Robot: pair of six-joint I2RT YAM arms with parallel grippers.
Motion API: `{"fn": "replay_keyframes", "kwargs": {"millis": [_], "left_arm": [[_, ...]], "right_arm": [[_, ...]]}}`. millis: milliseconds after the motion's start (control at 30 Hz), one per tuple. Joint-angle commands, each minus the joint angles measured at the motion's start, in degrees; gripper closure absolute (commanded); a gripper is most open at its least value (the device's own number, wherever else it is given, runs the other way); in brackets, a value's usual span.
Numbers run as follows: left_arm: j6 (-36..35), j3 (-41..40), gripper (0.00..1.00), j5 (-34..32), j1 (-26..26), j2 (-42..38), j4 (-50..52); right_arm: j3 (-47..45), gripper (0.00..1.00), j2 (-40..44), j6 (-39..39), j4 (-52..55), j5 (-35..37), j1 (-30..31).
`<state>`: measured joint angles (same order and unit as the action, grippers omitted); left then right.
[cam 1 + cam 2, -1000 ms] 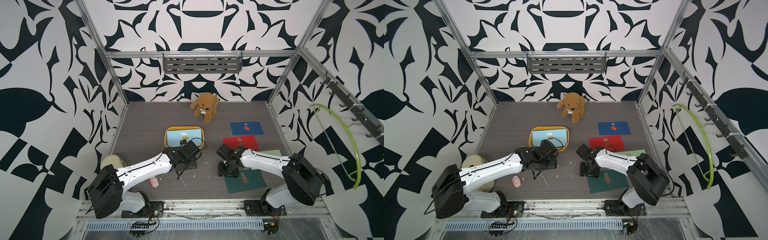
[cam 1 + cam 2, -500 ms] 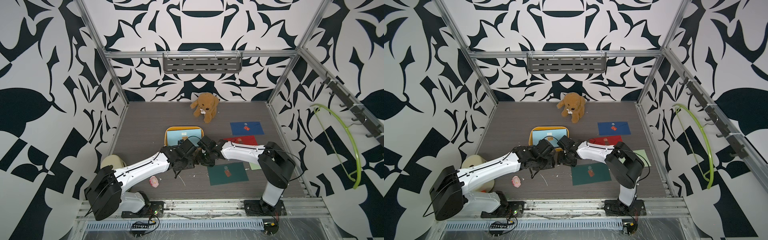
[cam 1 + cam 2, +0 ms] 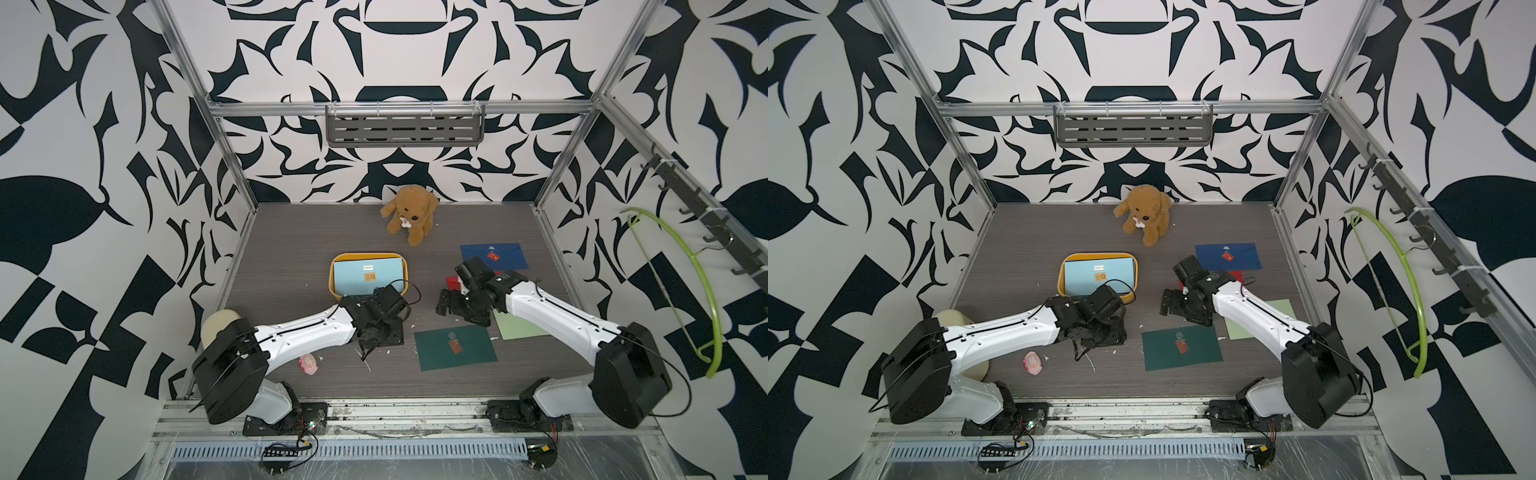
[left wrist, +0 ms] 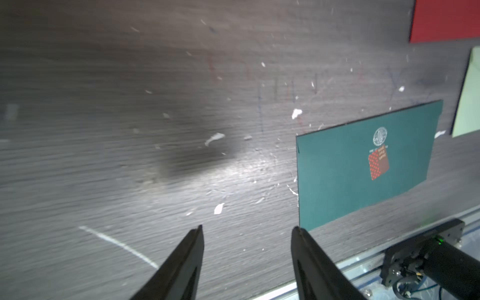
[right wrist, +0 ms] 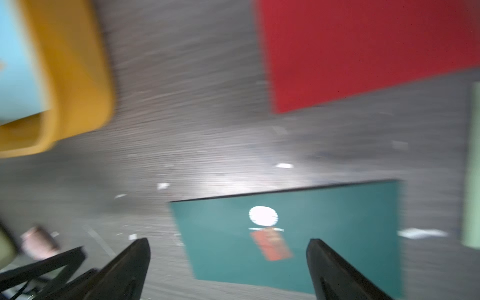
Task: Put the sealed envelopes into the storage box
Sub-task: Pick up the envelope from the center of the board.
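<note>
Right arm has released and backed off; dark green envelope left mid-table.

The dark green envelope (image 3: 455, 347) lies flat on the table (image 3: 291, 249), nearer the centre than a second ago. The right gripper (image 5: 228, 240) slid it over, then withdrew toward the red envelope (image 3: 453, 283). Its jaws are now spread wide and empty, though the right wrist view is motion-blurred, so height above the table is unclear. The left gripper (image 4: 247, 227) is low beside the envelope's corner, jaws part-way apart, holding nothing, barely shifted. The storage box (image 3: 332, 276) shows only a light blue envelope (image 3: 368, 274). Likely a pass into the left arm's reach. Green, red, navy envelope (image 3: 492, 255) and pale green envelope (image 3: 519, 326) are all still outside.
</note>
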<state>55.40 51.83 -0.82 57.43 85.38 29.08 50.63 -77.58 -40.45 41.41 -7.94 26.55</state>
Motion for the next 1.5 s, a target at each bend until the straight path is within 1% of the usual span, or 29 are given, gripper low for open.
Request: {"fn": "replay_keyframes", "kwargs": {"millis": [0,133,333,533,633,767,1000,1233,1467], "left_arm": [[1.8,0.8,0.39,2.6,1.2,2.4,-4.3],[3.2,0.2,0.39,4.3,2.4,4.9,-7.6],[4.1,-1.4,0.39,6.3,3.0,7.4,-11.2],[3.5,-2.3,0.39,9.3,2.9,9.1,-14.0],[3.5,-2.7,0.39,10.5,3.0,10.4,-15.2],[4.0,-3.4,0.39,11.3,2.7,11.6,-16.7],[3.6,-6.8,0.39,11.6,-0.9,10.4,-18.6],[3.5,-10.8,0.39,11.5,-4.3,8.6,-19.9],[1.6,-13.1,0.39,11.1,-6.9,5.2,-17.9]], "right_arm": [[-3.2,0.0,2.5,6.0,5.4,0.3,-4.6],[-5.6,0.0,2.4,6.7,4.5,-0.2,-6.8],[-8.9,0.0,-1.4,6.2,0.5,-0.9,-6.9],[-11.3,0.0,-1.4,7.7,-2.3,-1.4,-6.9],[-12.6,0.0,-2.2,8.6,-3.9,-3.4,-6.9],[-14.0,0.0,-3.8,9.2,-7.4,-9.4,-6.6],[-12.2,0.0,-4.0,9.4,-8.5,-11.7,-1.4],[-9.4,0.0,-7.7,8.3,-10.7,-11.4,4.6],[-7.4,0.0,-10.1,8.3,-11.3,-9.7,8.4]]}}
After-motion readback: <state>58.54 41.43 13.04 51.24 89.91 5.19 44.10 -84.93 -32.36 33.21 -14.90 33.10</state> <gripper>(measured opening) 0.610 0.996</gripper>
